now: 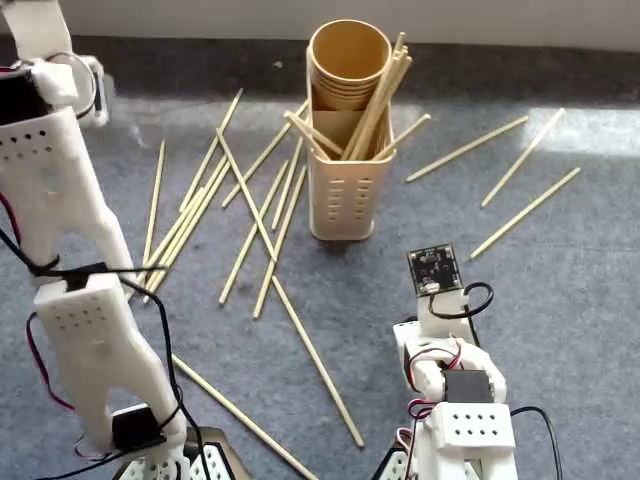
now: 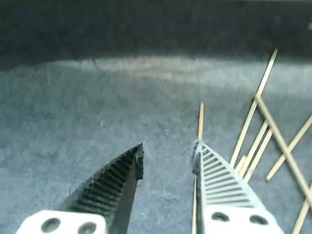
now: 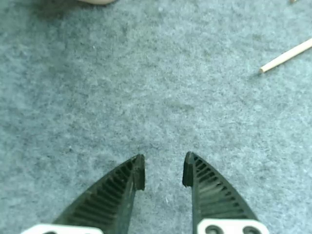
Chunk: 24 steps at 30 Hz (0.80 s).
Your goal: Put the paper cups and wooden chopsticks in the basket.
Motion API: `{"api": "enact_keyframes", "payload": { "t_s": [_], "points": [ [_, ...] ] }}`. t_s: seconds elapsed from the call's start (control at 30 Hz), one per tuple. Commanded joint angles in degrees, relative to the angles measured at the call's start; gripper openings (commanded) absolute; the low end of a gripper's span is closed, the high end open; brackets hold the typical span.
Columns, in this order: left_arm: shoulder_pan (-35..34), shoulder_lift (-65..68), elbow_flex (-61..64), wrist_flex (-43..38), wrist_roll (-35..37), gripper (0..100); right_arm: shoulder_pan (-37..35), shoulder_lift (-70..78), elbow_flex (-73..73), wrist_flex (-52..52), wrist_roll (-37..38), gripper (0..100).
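Chopsticks (image 1: 524, 212) scattered on carpet (image 1: 560, 320) around basket (image 1: 350, 200); cups (image 1: 348, 60) already inside. Sticks likely light, stiff, roll easily: pinch mid-length. Left end effector (image 2: 167, 152) and right end effector (image 3: 163, 169) part-open, empty.

High view: looks steeply down from above and behind both arms, far enough to take in the basket (image 1: 345, 195) and the scattered chopsticks (image 1: 524, 214). Left wrist view: sits just behind the left gripper (image 2: 166, 148), looks forward along the carpet (image 2: 97, 112) (well above it), shares some chopsticks with the high view. Right wrist view: sits behind the right gripper (image 3: 164, 158), looks almost straight down, close to the carpet.
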Motion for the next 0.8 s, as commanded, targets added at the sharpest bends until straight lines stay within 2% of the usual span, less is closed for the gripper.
{"api": "enact_keyframes", "payload": {
  "t_s": [0.0, 0.07, 0.13, 0.37, 0.67, 0.7, 0.77],
  "points": [
    [0.66, 5.14, 15.60, 0.79, -20.22, 20, 0.40, -0.66, -0.22, -1.01, 0.70, 14.3],
    [2.68, 7.78, 21.32, 0.79, -27.08, 20, 0.40, -0.66, -0.22, -1.01, 0.70, 14.3],
    [5.05, 10.07, 24.57, 0.79, -30.07, 23, 0.40, -0.66, -0.22, -1.01, 0.70, 14.3],
    [9.27, 16.22, 25.01, 0.53, -30.59, 25, 0.40, -0.66, -0.13, -1.01, 0.70, 14.3],
    [7.96, 23.69, 25.01, -3.34, -30.42, 25, 0.40, -0.66, -0.13, -1.01, 0.70, 14.3],
    [7.87, 23.87, 25.01, -3.43, -30.42, 24, 0.40, -0.66, -0.13, -1.01, 0.70, 14.3],
    [7.96, 23.87, 25.01, -2.90, -30.59, 16, 0.40, -0.66, -0.13, -1.01, 0.70, 14.3]
  ]
}}
